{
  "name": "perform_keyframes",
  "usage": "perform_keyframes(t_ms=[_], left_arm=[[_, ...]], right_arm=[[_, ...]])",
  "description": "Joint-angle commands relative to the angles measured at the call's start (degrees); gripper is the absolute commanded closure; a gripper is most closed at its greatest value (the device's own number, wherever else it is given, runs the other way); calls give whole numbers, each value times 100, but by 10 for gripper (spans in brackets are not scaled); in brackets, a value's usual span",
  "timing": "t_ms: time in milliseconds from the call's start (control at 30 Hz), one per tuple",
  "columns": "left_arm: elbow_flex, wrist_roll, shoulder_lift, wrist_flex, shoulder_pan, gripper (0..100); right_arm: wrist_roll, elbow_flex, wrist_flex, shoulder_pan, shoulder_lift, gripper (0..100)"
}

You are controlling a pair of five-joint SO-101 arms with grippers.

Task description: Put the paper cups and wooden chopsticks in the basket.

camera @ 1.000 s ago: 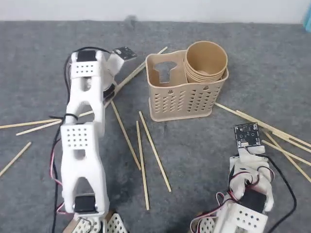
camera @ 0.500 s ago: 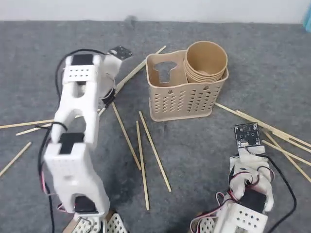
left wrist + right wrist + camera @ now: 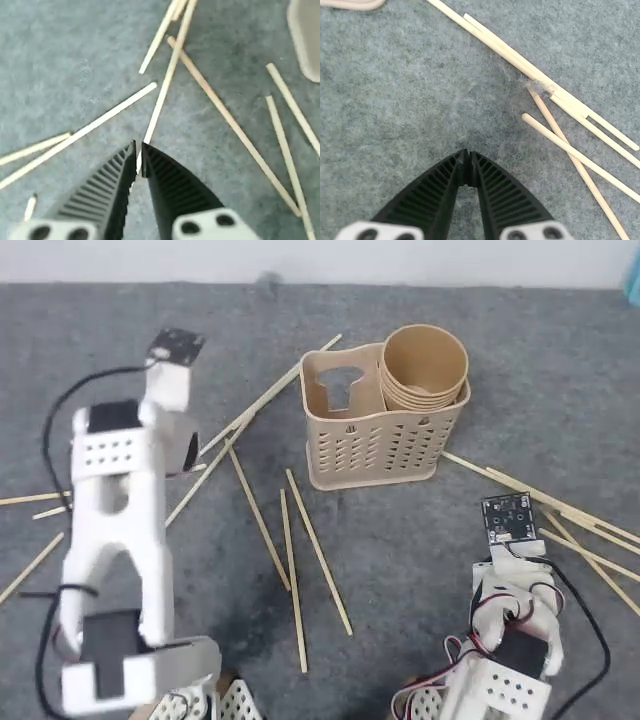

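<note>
Left wrist view: my left gripper (image 3: 138, 150) hovers closed and empty above one chopstick (image 3: 167, 80), probably to pick it up for the basket (image 3: 368, 452) ahead, where the paper cups (image 3: 424, 362) already sit. My right gripper (image 3: 468, 154) rests closed and empty.

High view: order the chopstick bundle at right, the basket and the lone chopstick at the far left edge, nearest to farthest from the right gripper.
1. Chopstick bundle, just to the right of the right gripper.
2. Basket, ahead and to its left.
3. Lone chopstick, at the far left edge.
</note>
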Motion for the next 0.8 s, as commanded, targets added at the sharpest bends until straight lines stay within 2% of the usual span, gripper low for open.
perform_keyframes(t_ms=[0,133,267,333,500,767], left_arm=[[646,132,-615,-651,-18,987],[532,220,-668,-677,-9,972],[-40,615,-202,-659,44,854],[-444,615,299,-545,202,827],[-2114,598,2127,-62,545,828],[-5446,-70,4624,695,853,828]], right_arm=[[53,114,-22,-13,22,990],[53,114,-22,-13,22,990],[53,114,-22,-13,22,990],[53,114,-22,-13,22,990],[53,114,-22,-13,22,990],[53,114,-22,-13,22,990]])
